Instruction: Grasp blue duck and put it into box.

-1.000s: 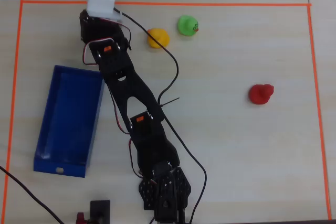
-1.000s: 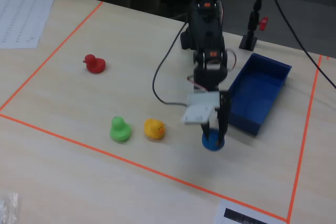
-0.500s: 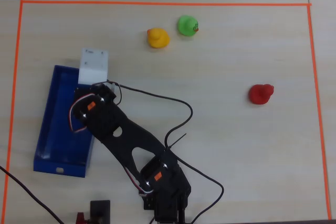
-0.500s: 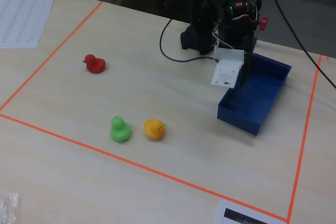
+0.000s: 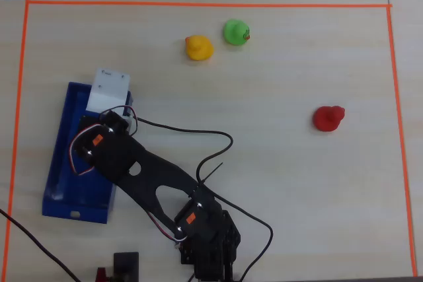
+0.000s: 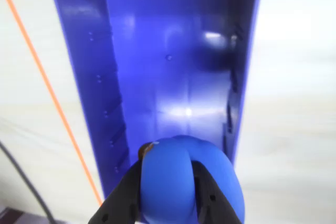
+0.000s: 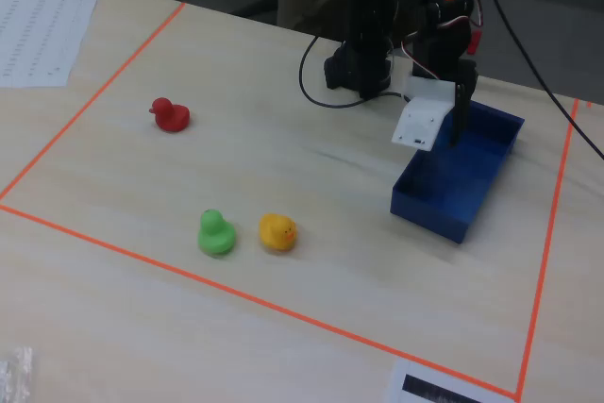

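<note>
We see the arm [image 5: 158, 186] reaching from its base at the bottom of the overhead view up-left, wrist bent down over the box [image 5: 63, 163]. In the wrist view the jaws are clenched on the blue duck [image 6: 184, 179], held just above the box [image 6: 173, 66] interior. Fixed view: gripper [image 7: 451, 134] hangs over the box [image 7: 458, 200]. Red duck [image 5: 328, 118], yellow duck [image 5: 198, 48], green duck [image 5: 236, 32] sit apart on the tabletop [image 5: 284, 183].

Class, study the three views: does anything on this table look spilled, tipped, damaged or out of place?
Nothing stands out. The yellow duck, green duck and red duck sit apart on the table, the box lies flat, and the gripper holds the blue duck over it.
</note>
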Available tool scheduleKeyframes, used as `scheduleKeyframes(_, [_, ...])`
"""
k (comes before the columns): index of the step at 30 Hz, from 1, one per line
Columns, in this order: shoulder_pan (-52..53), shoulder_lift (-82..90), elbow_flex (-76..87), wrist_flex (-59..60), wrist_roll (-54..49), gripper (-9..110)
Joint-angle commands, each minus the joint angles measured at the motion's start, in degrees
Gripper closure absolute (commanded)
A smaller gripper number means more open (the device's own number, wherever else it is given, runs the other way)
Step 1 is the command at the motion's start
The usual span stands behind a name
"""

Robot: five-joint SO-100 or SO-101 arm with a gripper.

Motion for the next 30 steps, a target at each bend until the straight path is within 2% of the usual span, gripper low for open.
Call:
scheduleKeyframes(1, [-2.37, -1.67, -3.43, -0.35, 1.05, 101])
scheduleKeyframes(4, [-3.16, -5.10, -3.08, -1.67, 0.44, 100])
scheduleKeyframes(10, [-3.87, -7.03, 0.35, -4.75, -2.20, 69])
scheduleKeyframes(12, [-3.43, -7.03, 0.00, -4.48, -3.08, 64])
scheduleKeyframes(15, [-0.79, -5.54, -1.14, -3.78, -4.04, 73])
scheduleKeyframes(19, [7.21, 0.70, -2.20, -2.55, -6.59, 101])
scheduleKeyframes(24, [21.45, 19.69, 9.76, -11.34, -15.03, 101])
scheduleKeyframes(30, [40.43, 50.89, 44.12, -35.33, -29.79, 101])
